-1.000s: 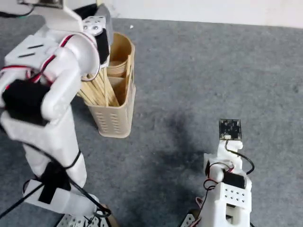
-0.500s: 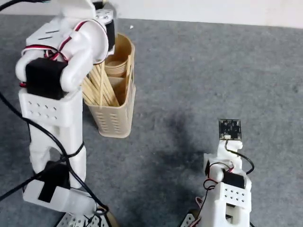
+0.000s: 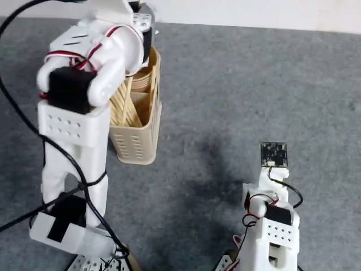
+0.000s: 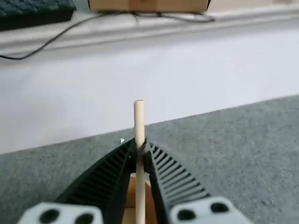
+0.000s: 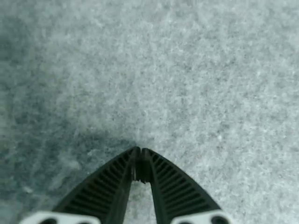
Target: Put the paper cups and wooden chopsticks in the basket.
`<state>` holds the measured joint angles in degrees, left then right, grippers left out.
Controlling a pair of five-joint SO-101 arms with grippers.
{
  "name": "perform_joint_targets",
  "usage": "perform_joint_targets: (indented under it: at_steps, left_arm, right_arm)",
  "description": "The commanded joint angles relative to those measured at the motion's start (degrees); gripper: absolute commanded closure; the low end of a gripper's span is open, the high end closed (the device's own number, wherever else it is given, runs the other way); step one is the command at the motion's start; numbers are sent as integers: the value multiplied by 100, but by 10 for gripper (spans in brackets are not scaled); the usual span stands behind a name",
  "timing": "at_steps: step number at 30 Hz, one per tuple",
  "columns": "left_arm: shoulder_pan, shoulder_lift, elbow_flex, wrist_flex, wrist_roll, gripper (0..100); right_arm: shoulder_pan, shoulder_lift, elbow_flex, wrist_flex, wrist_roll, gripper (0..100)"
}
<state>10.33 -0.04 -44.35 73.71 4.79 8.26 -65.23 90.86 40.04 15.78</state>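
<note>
No legible text, label, number or sign is showing in any of the views.
</note>
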Motion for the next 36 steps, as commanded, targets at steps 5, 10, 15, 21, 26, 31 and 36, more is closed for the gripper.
perform_joint_targets:
  at_steps: [5, 10, 15, 21, 26, 31, 36]
  left_arm:
    - [-251, -110, 374, -264, -44, 888]
    - [-259, -145, 365, -290, -44, 887]
    - [-549, -215, 198, -264, -35, 888]
    - [-1481, -822, 171, 695, -70, 889]
    - [-2053, -2281, 251, 2066, -422, 941]
    - [-2290, -3873, 2053, 2743, -800, 913]
    - [-2308, -5393, 6308, 1512, -1178, 912]
  right_arm:
    - [-66, -57, -4, -101, 70, 976]
    - [-66, -57, 13, -268, 70, 976]
    - [-66, -57, 13, -268, 70, 976]
    - [-31, -57, 13, -268, 53, 976]
    - [101, -57, -40, 66, -53, 977]
    - [163, -57, -136, 145, -290, 994]
    - [110, -57, -330, 365, -316, 994]
